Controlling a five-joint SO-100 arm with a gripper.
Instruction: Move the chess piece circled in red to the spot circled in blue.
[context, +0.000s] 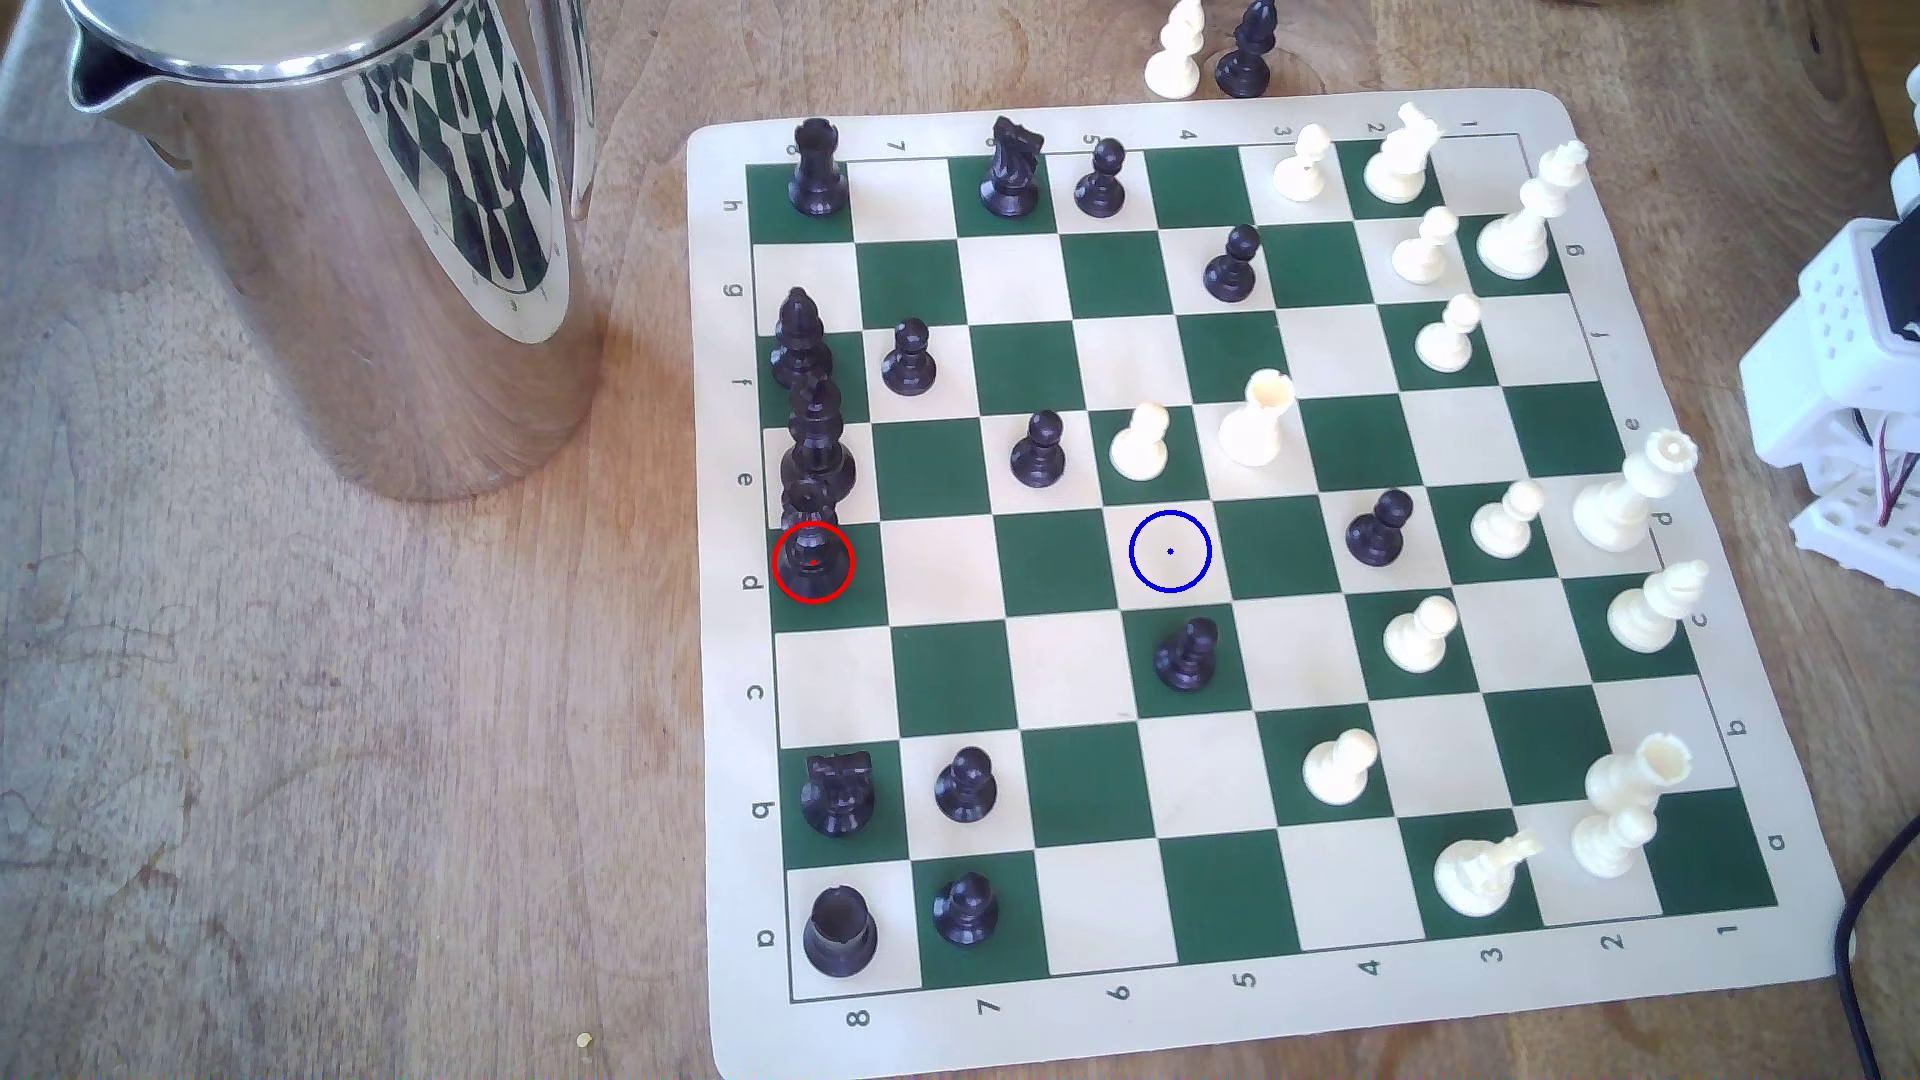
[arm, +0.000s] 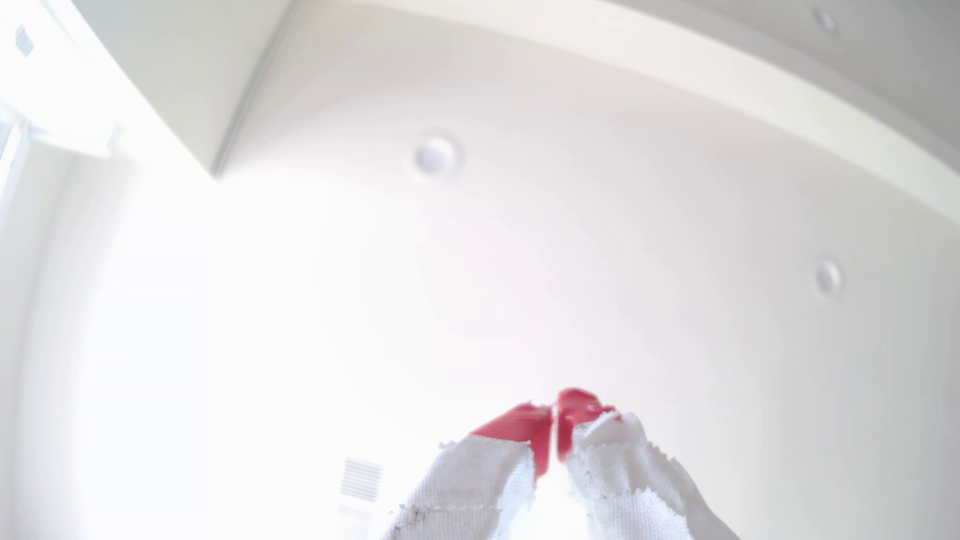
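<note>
Gripper aimed up at a bright white ceiling

Red fingertips (arm: 524, 423) pressed together with nothing between them, gripper (arm: 555, 415) at 6 o'clock, fingers wrapped below in frayed white cloth (arm: 467, 488). Beyond, washed-out ceiling (arm: 571, 233) with a recessed light (arm: 436, 154) toward 12 o'clock, another (arm: 827, 276) toward 3 o'clock, a slatted vent (arm: 361, 478) near 7 o'clock.

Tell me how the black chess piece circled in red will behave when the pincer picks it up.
The chess piece circled in red looks rigid and glossy, so it may slip between the pincer tips. It is tall on a round base, so a high push would likely tip it. The black king stands close behind it, so a wide approach could knock that over.
</note>
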